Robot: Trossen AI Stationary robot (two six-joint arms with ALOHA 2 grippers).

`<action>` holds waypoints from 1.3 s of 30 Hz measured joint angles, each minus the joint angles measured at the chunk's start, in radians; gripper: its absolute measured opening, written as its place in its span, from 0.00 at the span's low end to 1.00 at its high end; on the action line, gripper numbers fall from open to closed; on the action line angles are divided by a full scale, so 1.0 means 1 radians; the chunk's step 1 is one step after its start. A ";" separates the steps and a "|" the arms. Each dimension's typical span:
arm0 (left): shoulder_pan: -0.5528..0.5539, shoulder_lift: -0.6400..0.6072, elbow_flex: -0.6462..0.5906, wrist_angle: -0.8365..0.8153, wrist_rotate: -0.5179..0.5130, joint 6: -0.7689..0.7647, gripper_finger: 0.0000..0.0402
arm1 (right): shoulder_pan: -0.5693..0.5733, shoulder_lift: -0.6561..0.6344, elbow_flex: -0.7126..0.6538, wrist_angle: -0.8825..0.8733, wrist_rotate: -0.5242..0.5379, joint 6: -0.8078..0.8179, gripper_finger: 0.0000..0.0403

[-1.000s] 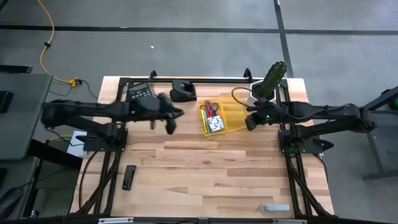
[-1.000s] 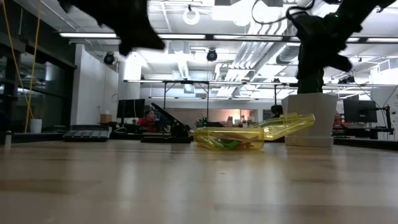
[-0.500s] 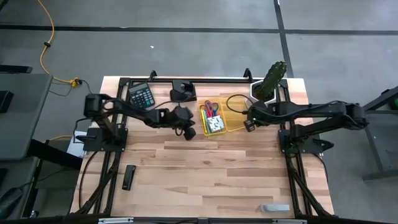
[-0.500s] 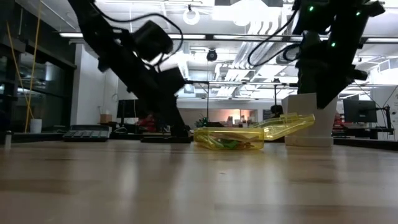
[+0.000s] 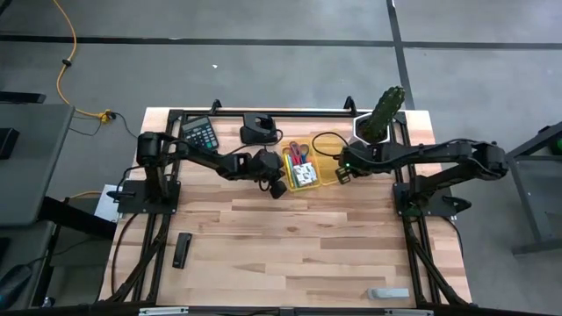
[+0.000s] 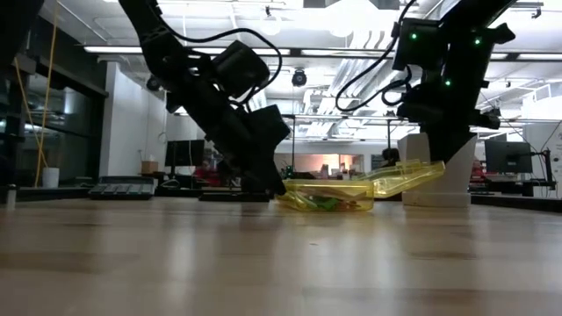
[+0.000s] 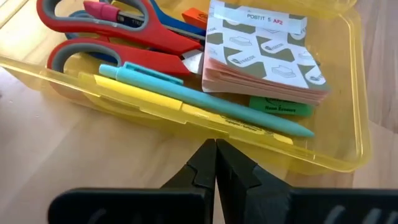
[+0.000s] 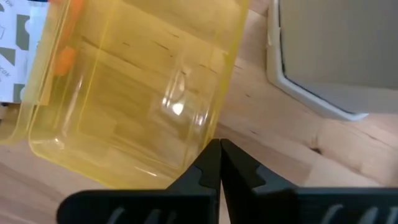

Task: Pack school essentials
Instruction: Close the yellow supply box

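High view shows both arms have closed in on the yellow case [image 5: 303, 167]: left gripper [image 5: 277, 186] and right gripper [image 5: 342, 173], both pinched together empty, flank it, likely for closing the lid [image 8: 143, 93].

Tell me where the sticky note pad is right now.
The sticky note pad lies inside the yellow case at the table's far middle, beside the red-handled scissors, above the teal pen.

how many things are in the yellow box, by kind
In the yellow box, as far as the left wrist view shows:
scissors: 2, red-handled scissors and blue-handled scissors
pens or pencils: 3, teal pen, yellow pencil, pink-ended one
sticky note pad: 1
green eraser: 1
small orange piece: 1
Total: 8
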 joint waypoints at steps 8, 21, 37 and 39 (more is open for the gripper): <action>0.001 0.000 0.000 0.011 0.002 0.042 0.00 | 0.000 -0.006 0.000 0.032 -0.014 0.024 0.00; 0.001 0.000 0.000 0.004 0.017 0.026 0.00 | 0.000 -0.075 0.063 0.048 -0.017 0.038 0.00; 0.000 0.000 0.002 0.038 0.000 0.026 0.00 | 0.080 -0.067 0.083 0.312 -0.029 0.059 0.00; 0.000 0.000 0.002 0.042 -0.001 0.026 0.00 | 0.091 -0.063 0.081 0.337 -0.020 0.060 0.00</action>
